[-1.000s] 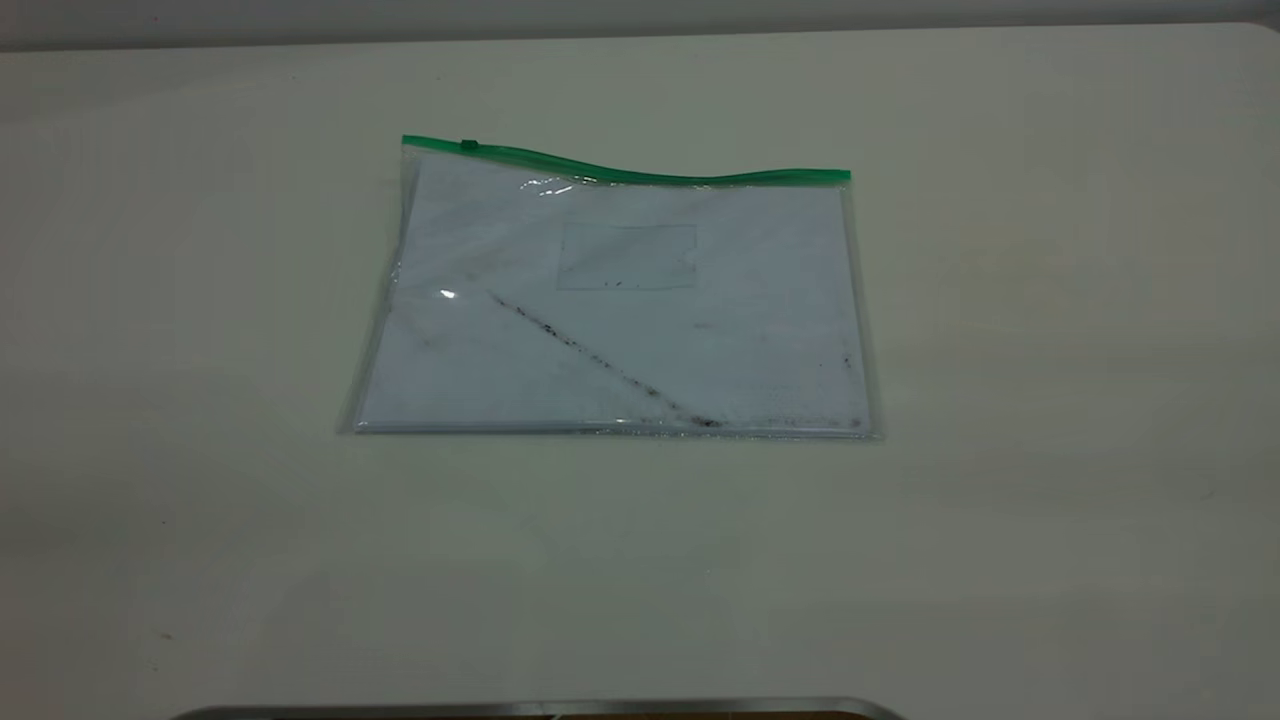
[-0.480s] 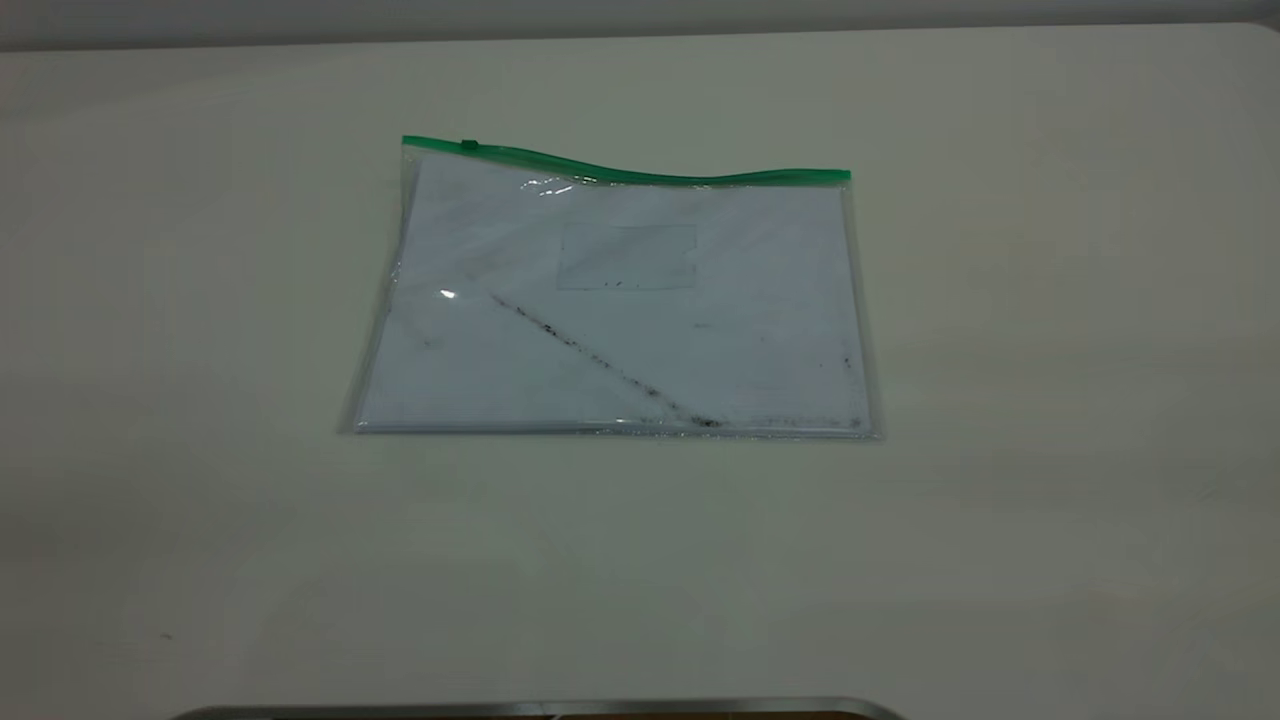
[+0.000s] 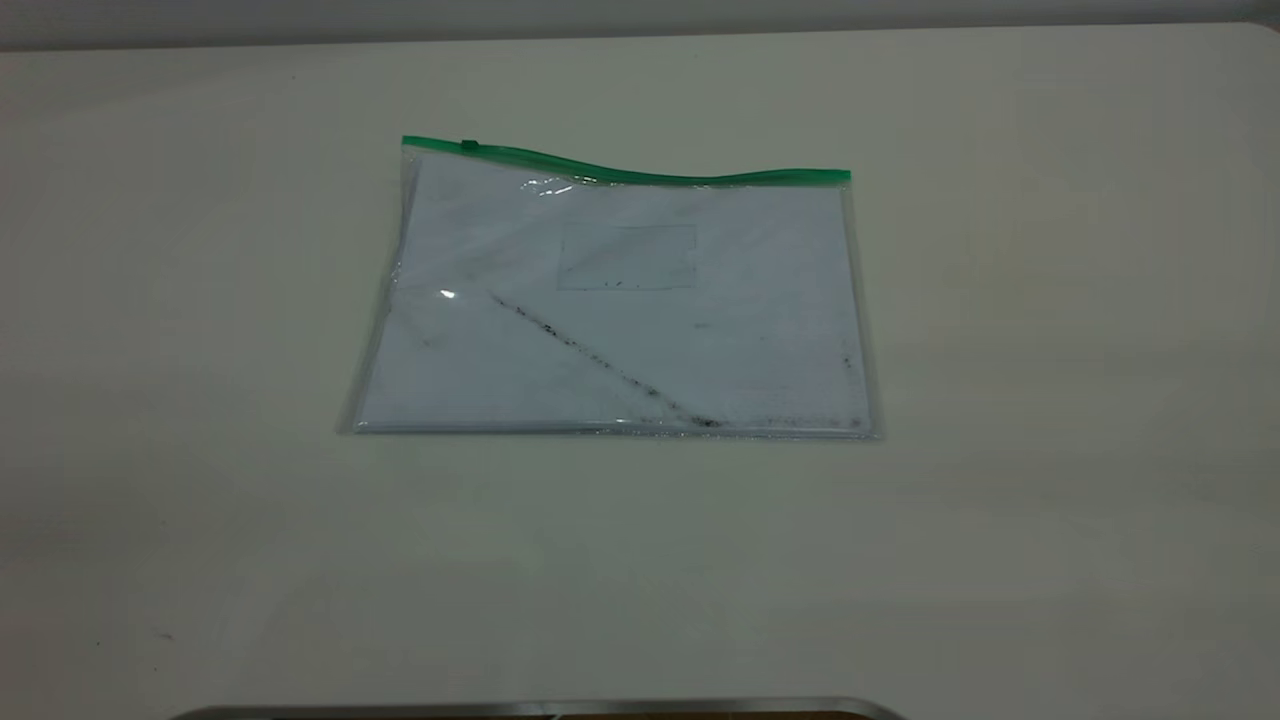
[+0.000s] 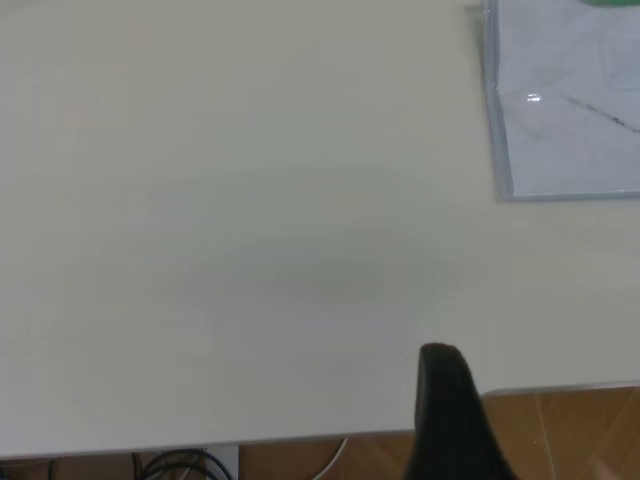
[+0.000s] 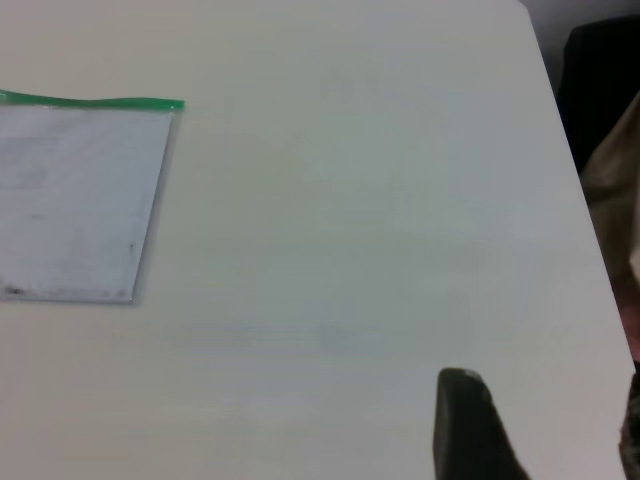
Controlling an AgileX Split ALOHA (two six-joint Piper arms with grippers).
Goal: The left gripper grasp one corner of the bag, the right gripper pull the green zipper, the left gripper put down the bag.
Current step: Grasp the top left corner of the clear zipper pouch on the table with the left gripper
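Observation:
The bag lies flat in the middle of the pale table, with white paper, a dark diagonal smudge and a small label pocket showing. The green zipper runs along its far edge, with the slider tab near the left end. Neither gripper shows in the exterior view. A black part of my left gripper hangs over the table's near edge, well away from the bag's corner. A black part of my right gripper is over bare table, far from the bag and the zipper's end.
The table is pale and bare around the bag. A metal rim runs along its near edge. Wooden floor and cables show below the edge. A dark shape stands beyond the table's right edge.

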